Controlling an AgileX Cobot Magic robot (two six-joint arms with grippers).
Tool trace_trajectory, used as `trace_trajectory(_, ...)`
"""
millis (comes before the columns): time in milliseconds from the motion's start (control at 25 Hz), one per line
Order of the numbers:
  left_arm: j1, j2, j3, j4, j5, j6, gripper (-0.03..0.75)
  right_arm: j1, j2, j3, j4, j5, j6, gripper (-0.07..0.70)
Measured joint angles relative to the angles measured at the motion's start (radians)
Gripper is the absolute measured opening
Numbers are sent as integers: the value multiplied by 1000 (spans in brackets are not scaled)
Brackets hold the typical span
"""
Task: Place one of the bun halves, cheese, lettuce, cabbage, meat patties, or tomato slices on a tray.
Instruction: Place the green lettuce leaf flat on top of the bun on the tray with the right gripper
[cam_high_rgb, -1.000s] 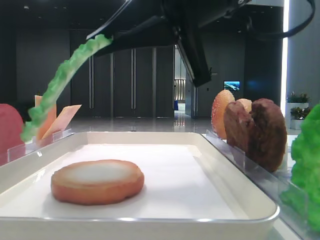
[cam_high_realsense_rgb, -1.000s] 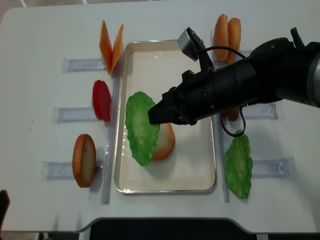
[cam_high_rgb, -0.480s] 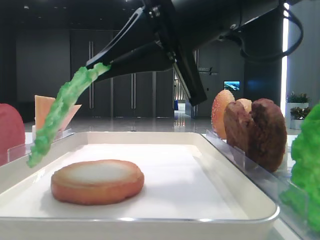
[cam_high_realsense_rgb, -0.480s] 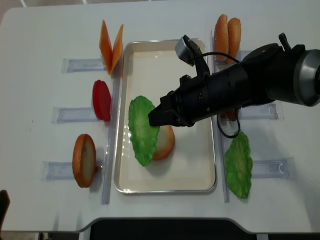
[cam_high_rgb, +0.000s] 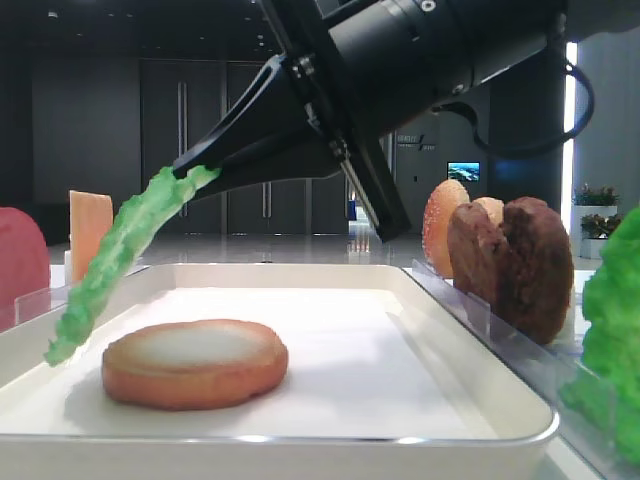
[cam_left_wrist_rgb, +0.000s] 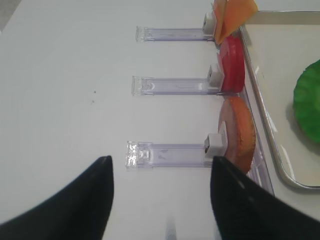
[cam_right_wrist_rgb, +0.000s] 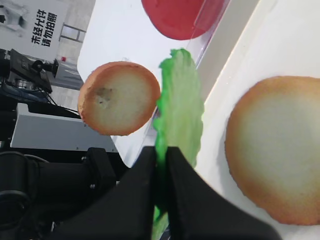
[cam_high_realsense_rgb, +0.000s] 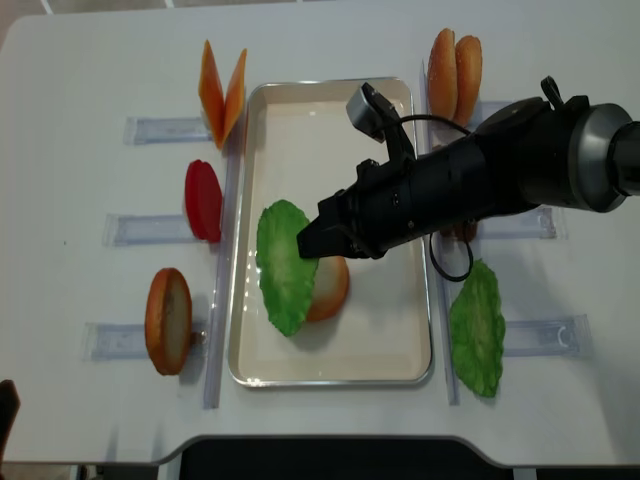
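Note:
My right gripper (cam_high_realsense_rgb: 308, 240) is shut on the edge of a ruffled green lettuce (cam_high_realsense_rgb: 285, 265) leaf, with the leaf pinched between its black fingers (cam_right_wrist_rgb: 145, 170). The lettuce (cam_high_rgb: 115, 255) hangs tilted over the left side of the white tray (cam_high_realsense_rgb: 330, 130), and its lower tip is close to the lining. It partly covers a pale-faced bun half (cam_high_realsense_rgb: 335, 285) lying flat in the tray (cam_high_rgb: 400, 330). My left gripper (cam_left_wrist_rgb: 160, 167) stands open over bare table, left of the holders, with nothing between its fingers.
Clear holders left of the tray carry cheese (cam_high_realsense_rgb: 222, 90), a tomato slice (cam_high_realsense_rgb: 203, 200) and a bun half (cam_high_realsense_rgb: 168, 320). On the right stand sesame buns (cam_high_realsense_rgb: 453, 65), meat patties (cam_high_rgb: 520, 265) and another lettuce leaf (cam_high_realsense_rgb: 477, 328).
My right gripper has come down and slightly nearer with the lettuce. The leaf's lower tip now hangs much closer to the tray. The bun half has not moved.

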Motion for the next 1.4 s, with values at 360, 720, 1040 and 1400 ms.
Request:
trace_trajectory(360, 0, 0, 0, 0, 0, 1, 470, -18, 8, -1, 4, -34, -3, 27)
trace_trajectory(720, 0, 0, 0, 0, 0, 1, 470, -25, 8, -1, -36, -41, -3, 27)
trace_trajectory(1040, 0, 0, 0, 0, 0, 1, 470, -25, 10, -1, -45, -53, -2, 27)
trace_trajectory(1400, 0, 0, 0, 0, 0, 1, 470, -25, 15, -1, -102, -115, -2, 27)
